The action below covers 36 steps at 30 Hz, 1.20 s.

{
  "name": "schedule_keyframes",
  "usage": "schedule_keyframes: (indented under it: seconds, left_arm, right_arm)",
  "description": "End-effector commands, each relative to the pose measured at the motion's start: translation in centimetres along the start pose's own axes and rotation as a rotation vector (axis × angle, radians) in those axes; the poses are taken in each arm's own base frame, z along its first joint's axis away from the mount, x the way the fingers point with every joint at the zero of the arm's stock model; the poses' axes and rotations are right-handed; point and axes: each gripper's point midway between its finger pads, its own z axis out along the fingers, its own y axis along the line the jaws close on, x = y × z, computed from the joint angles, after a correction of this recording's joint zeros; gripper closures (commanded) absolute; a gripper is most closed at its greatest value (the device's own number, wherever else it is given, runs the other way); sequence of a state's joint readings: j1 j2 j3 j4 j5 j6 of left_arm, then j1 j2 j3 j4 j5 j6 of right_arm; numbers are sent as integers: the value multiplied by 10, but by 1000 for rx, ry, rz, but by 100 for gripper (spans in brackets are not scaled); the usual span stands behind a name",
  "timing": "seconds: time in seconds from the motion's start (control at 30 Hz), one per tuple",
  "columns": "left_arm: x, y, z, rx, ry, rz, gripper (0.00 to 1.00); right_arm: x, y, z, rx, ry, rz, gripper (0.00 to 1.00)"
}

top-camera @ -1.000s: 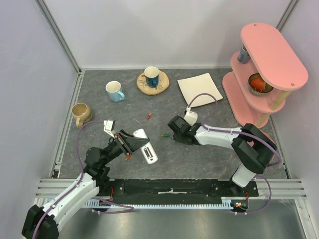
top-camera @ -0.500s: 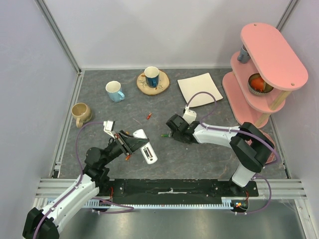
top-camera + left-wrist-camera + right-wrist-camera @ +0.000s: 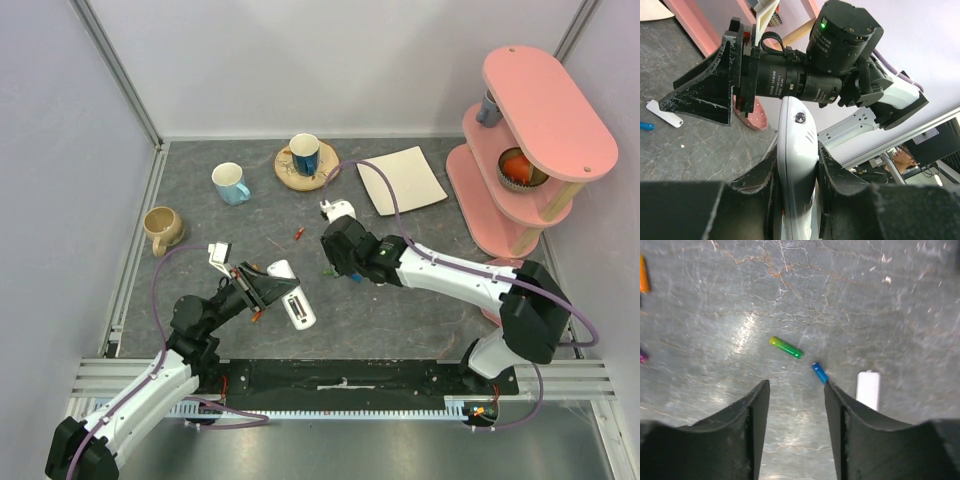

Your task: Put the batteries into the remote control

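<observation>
My left gripper [image 3: 272,290] is shut on the white remote control [image 3: 296,301] and holds it tilted above the table; in the left wrist view the remote [image 3: 797,150] sits clamped between the fingers. My right gripper [image 3: 337,263] is open and empty, pointing down at the table. In the right wrist view it [image 3: 796,386] hovers just short of a green battery [image 3: 785,347] and a blue battery [image 3: 819,372], which lies by the right fingertip. An orange battery [image 3: 643,275] and a purple one [image 3: 641,356] lie at the left edge. A red battery [image 3: 298,234] lies farther back.
A small white cover piece [image 3: 868,389] lies right of the blue battery. At the back stand a light blue mug [image 3: 230,183], a tan mug [image 3: 162,228], a dark mug on a wooden coaster [image 3: 305,155] and a square white plate [image 3: 400,180]. A pink shelf [image 3: 525,140] stands at right.
My right arm has swung left and away from the near edge, and its wrist has turned over the green battery. The left arm and the remote have not moved.
</observation>
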State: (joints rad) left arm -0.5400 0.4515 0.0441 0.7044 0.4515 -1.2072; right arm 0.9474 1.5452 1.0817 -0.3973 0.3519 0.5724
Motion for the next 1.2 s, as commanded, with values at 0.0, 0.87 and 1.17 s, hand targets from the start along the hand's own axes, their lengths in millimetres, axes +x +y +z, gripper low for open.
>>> schedule_keyframes:
  seconds: [0.0,0.87,1.17]
  left_arm:
    - [13,21,-9,-31,20,7,98]
    - [21,19,-16,2,45,21,98]
    - [23,25,-18,-10,38,11,98]
  right_arm:
    - [15,-17,10,-20,124,-448,48]
    - [49,-21,52,-181,255,-494,53]
    - [48,-30,59,-153,254,-475,52]
